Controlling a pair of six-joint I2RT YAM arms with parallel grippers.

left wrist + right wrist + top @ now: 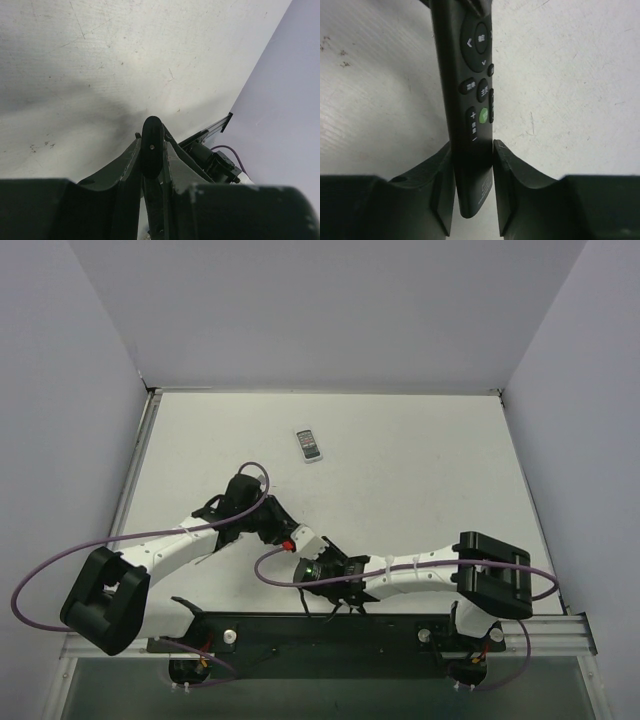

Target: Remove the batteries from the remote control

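Note:
The slim black remote control (470, 75) is held off the table between both grippers, button side towards the right wrist camera. My right gripper (473, 145) is shut on its lower end. My left gripper (151, 146) is shut on its other end, which shows end-on as a narrow black oval (152, 142). In the top view the two grippers, left (272, 528) and right (318, 565), meet near the front middle of the table. A small red spot (288, 543) shows between them; I cannot tell what it is. No battery is clearly in view.
A short white remote with dark buttons (309, 445) lies on the table towards the back middle. The black mounting rail (300, 630) runs along the near edge. Pale walls (90, 390) close in the table on the left, back and right.

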